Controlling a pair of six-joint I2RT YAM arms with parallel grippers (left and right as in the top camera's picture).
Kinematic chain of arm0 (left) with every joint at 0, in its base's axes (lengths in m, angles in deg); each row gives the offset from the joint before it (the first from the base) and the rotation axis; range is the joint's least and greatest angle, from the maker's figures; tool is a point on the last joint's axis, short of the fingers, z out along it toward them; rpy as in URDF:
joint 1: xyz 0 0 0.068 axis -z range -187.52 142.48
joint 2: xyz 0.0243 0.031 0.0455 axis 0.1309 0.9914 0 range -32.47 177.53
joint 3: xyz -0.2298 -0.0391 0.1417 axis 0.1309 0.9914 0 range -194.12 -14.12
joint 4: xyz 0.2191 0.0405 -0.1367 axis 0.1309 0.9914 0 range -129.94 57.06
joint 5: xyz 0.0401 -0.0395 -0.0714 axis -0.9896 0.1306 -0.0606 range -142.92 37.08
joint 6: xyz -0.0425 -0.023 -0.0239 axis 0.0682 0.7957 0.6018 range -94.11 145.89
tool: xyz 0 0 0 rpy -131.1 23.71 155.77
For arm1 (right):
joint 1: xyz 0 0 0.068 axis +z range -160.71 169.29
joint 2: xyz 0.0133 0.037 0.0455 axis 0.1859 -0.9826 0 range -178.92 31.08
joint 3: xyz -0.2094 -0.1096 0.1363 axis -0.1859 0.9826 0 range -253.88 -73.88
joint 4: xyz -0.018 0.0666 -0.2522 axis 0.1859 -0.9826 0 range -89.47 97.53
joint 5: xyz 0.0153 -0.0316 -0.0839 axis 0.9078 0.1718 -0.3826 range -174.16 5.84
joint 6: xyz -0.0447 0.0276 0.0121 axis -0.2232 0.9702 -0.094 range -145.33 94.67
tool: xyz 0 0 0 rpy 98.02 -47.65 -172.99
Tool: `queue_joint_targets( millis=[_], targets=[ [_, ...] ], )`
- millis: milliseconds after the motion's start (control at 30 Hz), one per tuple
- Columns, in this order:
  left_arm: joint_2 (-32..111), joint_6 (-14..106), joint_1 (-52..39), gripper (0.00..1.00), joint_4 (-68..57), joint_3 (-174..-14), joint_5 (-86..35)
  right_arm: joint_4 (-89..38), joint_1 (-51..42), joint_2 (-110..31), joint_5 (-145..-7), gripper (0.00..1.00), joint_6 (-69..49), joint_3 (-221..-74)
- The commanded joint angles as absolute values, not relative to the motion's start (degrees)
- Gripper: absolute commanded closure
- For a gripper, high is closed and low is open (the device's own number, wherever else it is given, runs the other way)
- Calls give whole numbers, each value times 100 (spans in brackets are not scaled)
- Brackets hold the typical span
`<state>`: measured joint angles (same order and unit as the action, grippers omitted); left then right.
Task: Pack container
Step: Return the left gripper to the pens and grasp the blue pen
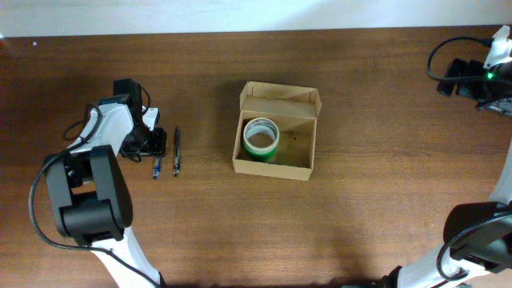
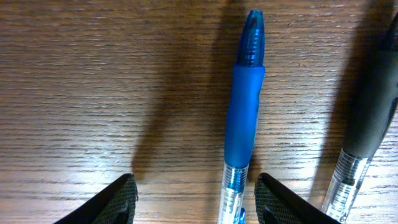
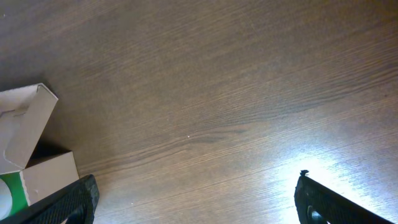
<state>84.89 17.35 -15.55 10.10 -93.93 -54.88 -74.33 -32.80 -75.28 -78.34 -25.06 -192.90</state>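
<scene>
The tan cardboard container (image 1: 302, 142) stands open at mid-table with its flap lid folded back; a green tape roll (image 1: 260, 138) sits in its left half. A corner of the container (image 3: 28, 130) shows in the right wrist view. A blue pen (image 1: 157, 166) and a black pen (image 1: 177, 151) lie side by side left of the container. My left gripper (image 2: 196, 202) is open, low over the table, its fingers on either side of the blue pen (image 2: 244, 118), not touching it; the black pen (image 2: 367, 124) lies just right. My right gripper (image 3: 196, 199) is open and empty, at the far right (image 1: 480, 80).
The wooden table (image 1: 384, 208) runs to a pale wall edge at the back. The left arm's base and body (image 1: 88, 200) stand at the front left, the right arm's body (image 1: 480, 240) at the front right. A cable (image 1: 436, 56) loops by the right wrist.
</scene>
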Motion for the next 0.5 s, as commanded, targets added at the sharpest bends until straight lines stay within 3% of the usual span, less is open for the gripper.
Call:
queue_joint_targets(
  millis=[0, 67, 167, 367, 433, 467],
  targets=[
    [8592, 1702, -1590, 39, 980, -9362, -5378, -7466, -3287, -7548, -7840, 1, -2438, -19292],
    [8627, 1702, -1590, 39, 967, -9362, -5378, -7484, -3287, -7548, -7840, 1, -2438, -19292],
    [8802, 1705, -1590, 55, 980, -9362, -5376, -7523, -3287, -7548, -7840, 1, -2438, -19292],
    [9210, 1705, -1588, 57, 1041, -9362, -5304, -7567, -3287, -7548, -7840, 1, -2438, -19292],
    [9226, 1702, -1588, 67, 1039, -9362, -5311, -7588, -3287, -7548, -7840, 1, -2438, -19292],
    [9226, 1702, -1588, 80, 1039, -9365, -5313, -7599, -3287, -7548, -7840, 1, -2438, -19292]
  ],
)
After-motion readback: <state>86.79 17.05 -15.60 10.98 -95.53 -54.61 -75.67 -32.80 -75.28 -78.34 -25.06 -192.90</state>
